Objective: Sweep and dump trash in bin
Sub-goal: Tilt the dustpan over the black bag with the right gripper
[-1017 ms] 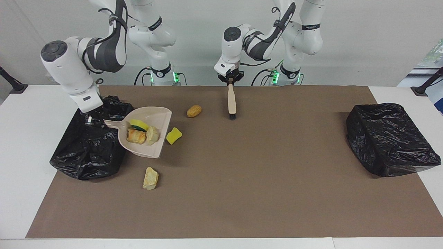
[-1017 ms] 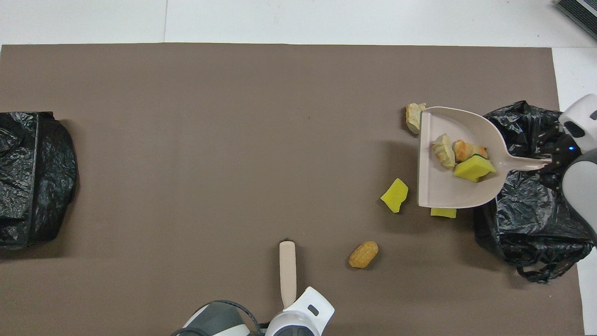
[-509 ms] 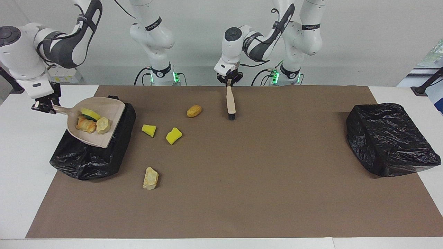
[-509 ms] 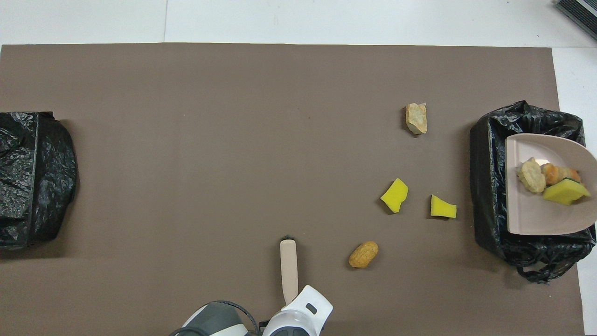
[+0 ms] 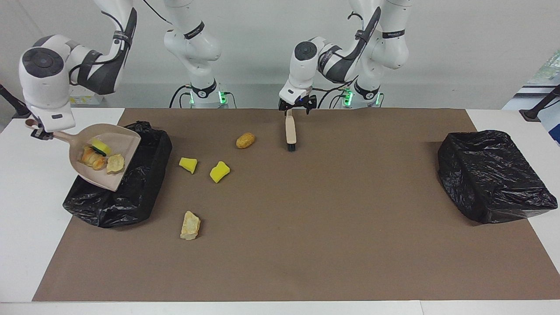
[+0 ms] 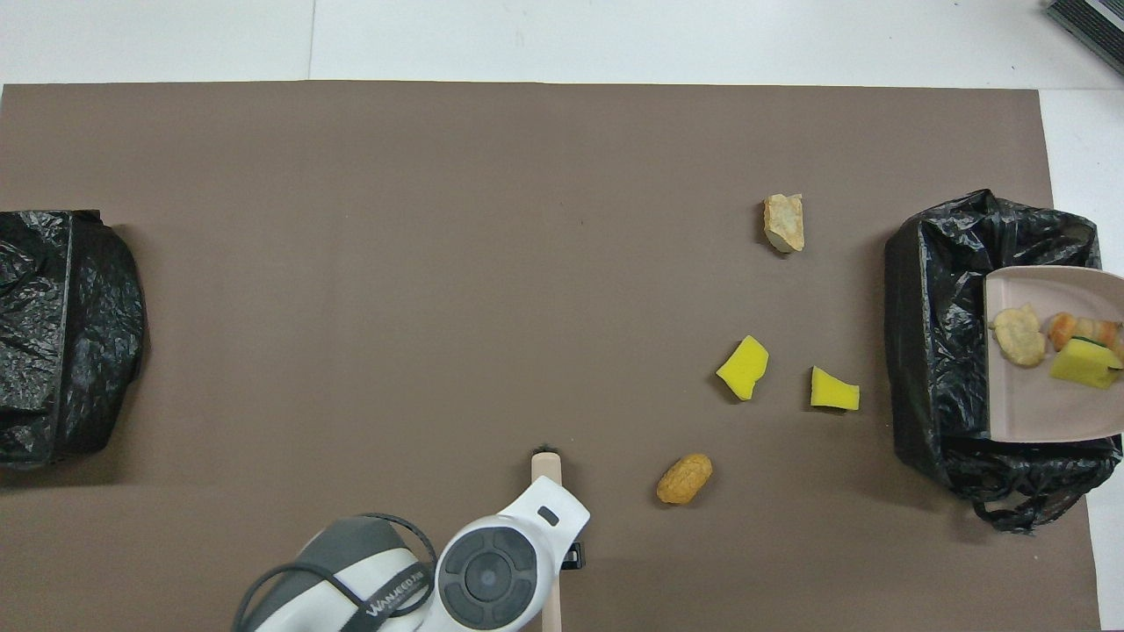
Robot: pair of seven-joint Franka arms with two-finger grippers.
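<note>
My right gripper [image 5: 38, 131] is shut on the handle of the beige dustpan [image 5: 114, 179] and holds it tilted over the black bin [image 5: 131, 197] at the right arm's end. In the pan [image 6: 1027, 408] lie a yellow sponge chunk [image 5: 101, 145], a golden bread lump [image 5: 93, 158] and a pale lump [image 5: 116, 162]. Loose trash lies on the mat: two yellow chunks [image 5: 188, 165] [image 5: 219, 171], a brown lump [image 5: 245, 140] and a tan lump [image 5: 190, 225]. My left gripper [image 5: 297, 106] is open just above the handle end of the beige brush [image 5: 290, 129], which lies on the mat.
A second black-bagged bin [image 5: 490, 175] stands at the left arm's end of the brown mat [image 5: 332, 227]. In the overhead view the left arm's wrist [image 6: 492, 570] covers most of the brush [image 6: 545, 463].
The right gripper raised the loaded dustpan higher and carried it over the bin, uncovering a yellow chunk. The left gripper let go of the brush and shifted slightly.
</note>
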